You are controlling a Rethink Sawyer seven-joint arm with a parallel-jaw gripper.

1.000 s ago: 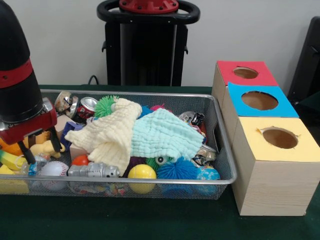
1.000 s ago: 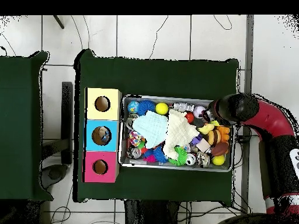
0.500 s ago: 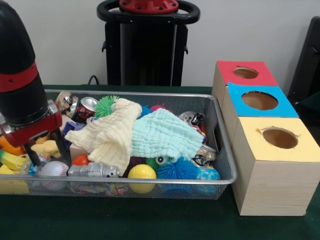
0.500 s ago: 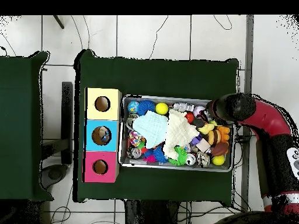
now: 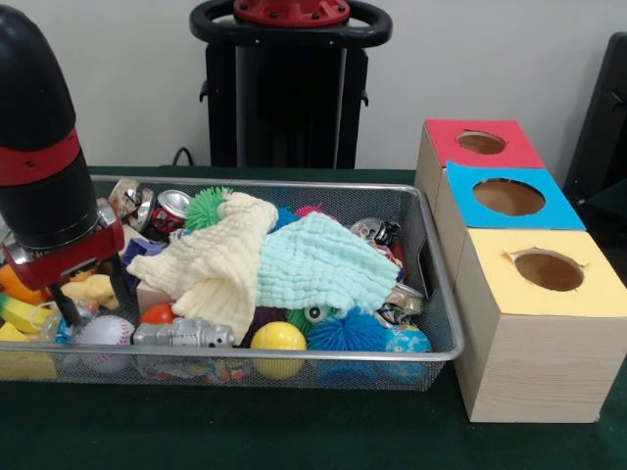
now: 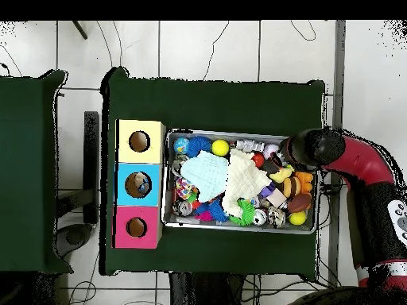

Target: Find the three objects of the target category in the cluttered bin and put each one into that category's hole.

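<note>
No readable writing or brand shows; the crushed red and silver drink can at the bin's far edge carries print too small to make out.

The silver wire-mesh bin sits on the dark green worktop, packed with toys. A pale yellow cloth and a mint-green cloth lie draped over the middle of the heap. Along the near wall in the front view lie a white baseball, a small orange ball, a silver toy robot figure, a yellow ball, a blue spiky ball and a blue globe-patterned ball. A green spiky ball pokes up by the can.

The gripper on the red and black arm hangs low over the bin's left end in the front view, its two dark fingers spread apart with nothing between them. Its tips are just above the baseball and beside a pale yellow four-legged toy animal. Which toys belong to the target category cannot be told.

Three wooden boxes stand in a row touching the bin's opposite end: one with a yellow top, one with a blue top and one with a red top, each with a round hole. Bare worktop lies open in front of the bin.
</note>
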